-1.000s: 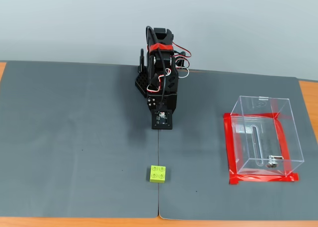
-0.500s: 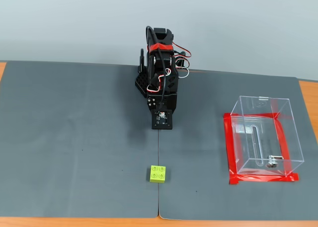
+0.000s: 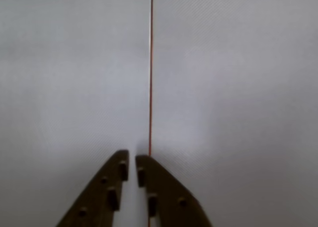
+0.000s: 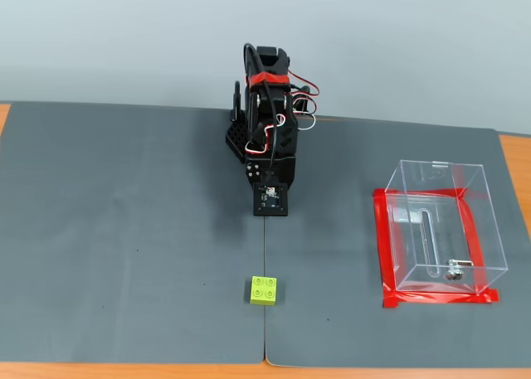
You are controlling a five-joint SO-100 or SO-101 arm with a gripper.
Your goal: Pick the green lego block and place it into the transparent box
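We see the grey mat (image 4: 124, 230) covering nearly the whole tabletop, w/ a seam (image 4: 265, 329) running down its middle and a strip of orange table (image 4: 514, 159) showing at the right and front edges. The arm (image 4: 267, 122) sits folded at the back centre. In the wrist view the gripper (image 3: 131, 165) points along the seam, jaws nearly closed w/ only a thin slit between the tips, nothing held, nothing touched. The transparent box (image 4: 440, 225) stands at the right in the fixed view, open top, red tape (image 4: 383, 246) round its base, a small metal piece (image 4: 453, 273) on its floor. The green lego block (image 4: 264, 290) lies on the mat across the seam, near the front edge, studs up, well apart from arm and box. Open mat all around it.
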